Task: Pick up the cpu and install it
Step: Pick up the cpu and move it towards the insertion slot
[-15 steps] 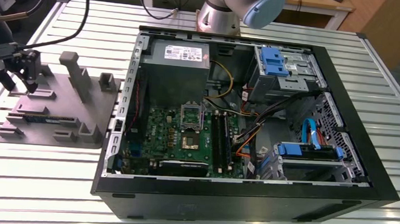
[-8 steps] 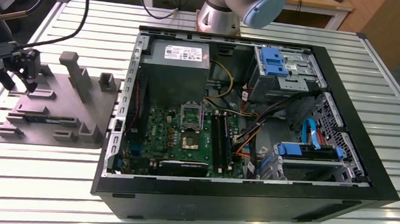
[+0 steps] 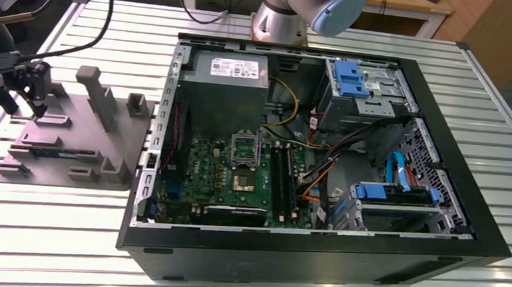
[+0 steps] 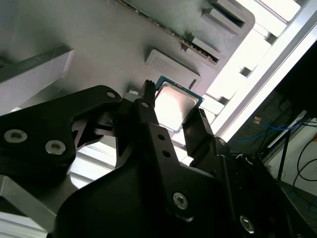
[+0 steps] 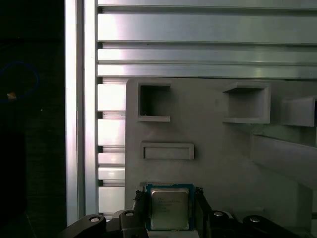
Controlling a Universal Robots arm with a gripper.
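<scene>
On the exterior view's left, the tool [image 3: 23, 106] hangs low over the far-left edge of the grey moulded tray [image 3: 78, 132], which lies on the slatted metal counter [image 3: 55, 238]. Both wrist views show the cpu [image 5: 169, 208] directly under the tool. It is held between the fingertips, silvery lid up, with a thin green border showing around it. The tool straddles the chip on two opposite sides, at or very near its edges. It has closed on the chip. I cannot tell whether the cpu is lifted or still resting in its seat.

I judge the chip to be light, thin and stiff. Its smooth metal lid gives little friction, and the underside is likely delicate. The sensible hold is on two opposite edges of the green border, kept level, with modest squeeze.

Towards the exterior view's right stands the open computer case [image 3: 320, 257]. Its motherboard [image 3: 201, 173] lies flat inside, and the metal-framed socket [image 3: 244, 161] is well apart from the tray.
</scene>
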